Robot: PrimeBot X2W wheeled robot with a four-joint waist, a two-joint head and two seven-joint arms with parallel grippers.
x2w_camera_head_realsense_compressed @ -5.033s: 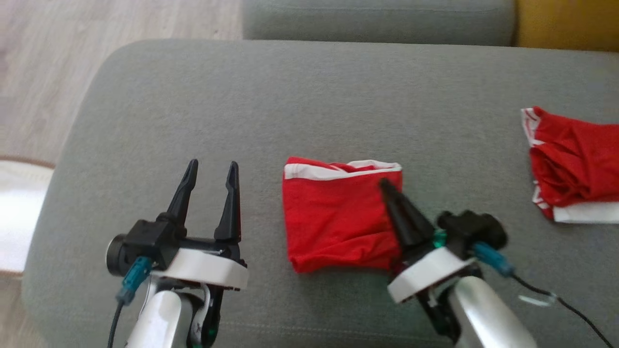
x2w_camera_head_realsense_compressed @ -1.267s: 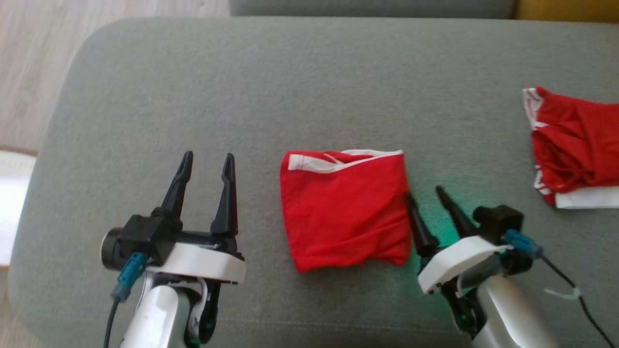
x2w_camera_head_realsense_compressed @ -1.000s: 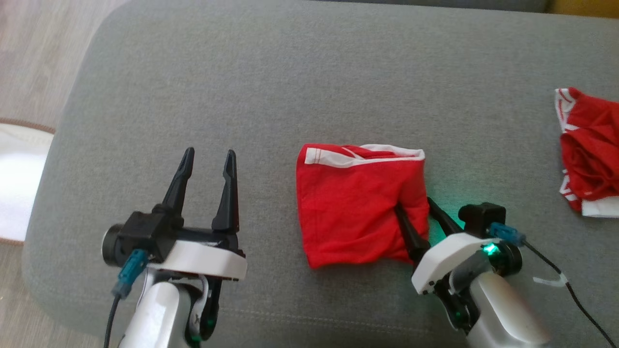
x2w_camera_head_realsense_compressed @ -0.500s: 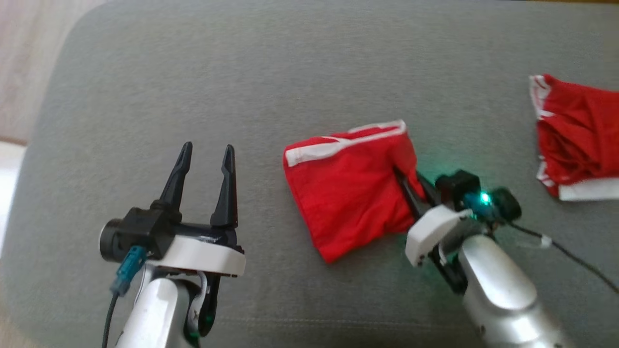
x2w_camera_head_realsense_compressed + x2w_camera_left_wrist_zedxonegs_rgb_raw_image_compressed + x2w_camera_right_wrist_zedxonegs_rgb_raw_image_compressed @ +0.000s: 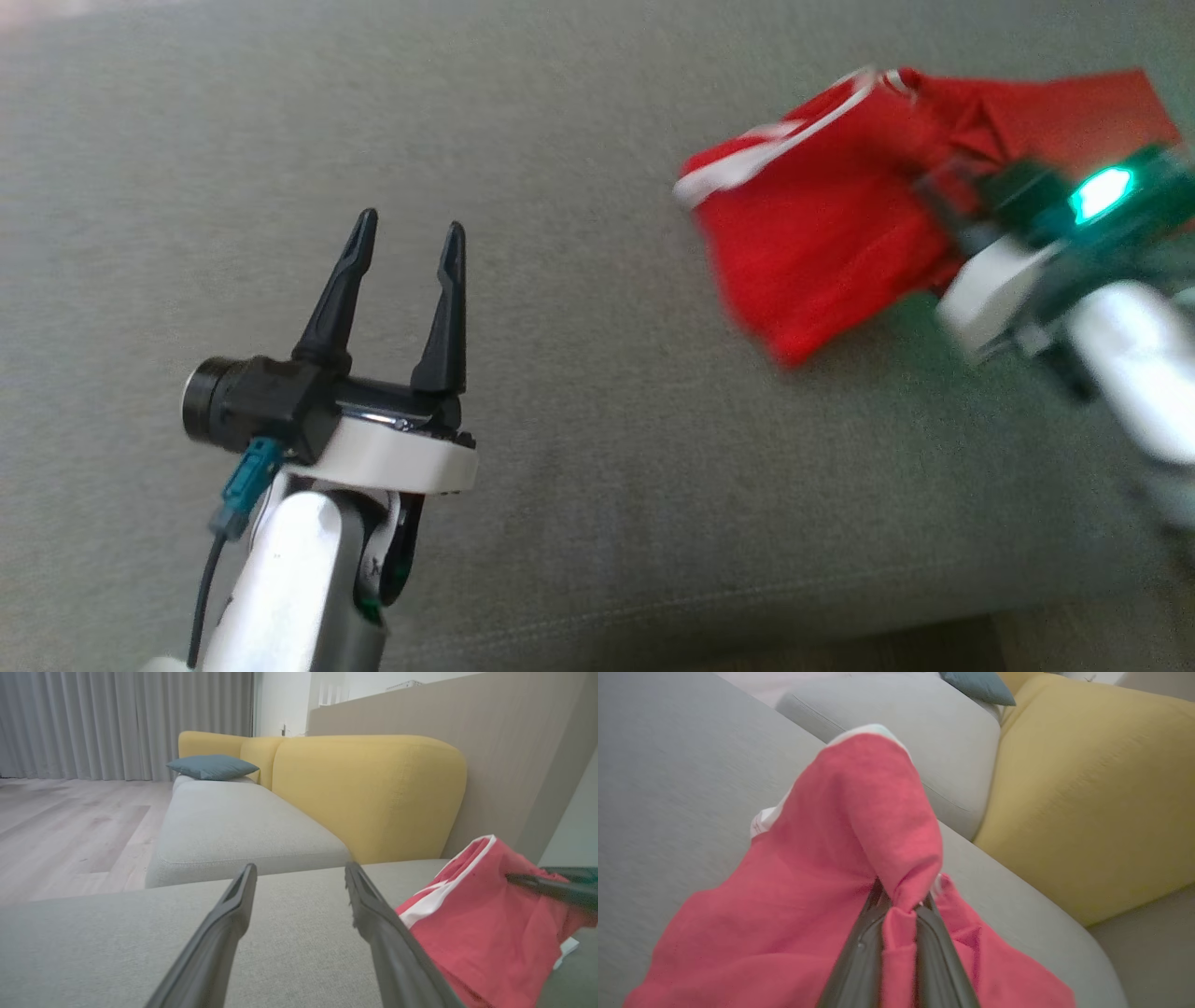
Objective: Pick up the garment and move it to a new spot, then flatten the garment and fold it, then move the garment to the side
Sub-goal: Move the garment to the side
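Hoisted partly off the grey sofa cushion (image 5: 560, 420) since a moment ago: red garment (image 5: 822, 252), pinched tight by right gripper (image 5: 902, 897). Left gripper (image 5: 411, 224) spread wide, empty.

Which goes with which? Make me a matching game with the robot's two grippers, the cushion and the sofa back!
Things:
1. left gripper
2. right gripper
3. cushion
4. sofa back

States and colours:
A. yellow
B. shut on the red garment
C. blue
D. open, holding nothing

Pairs: 1-D, 2-B, 3-C, 4-A.
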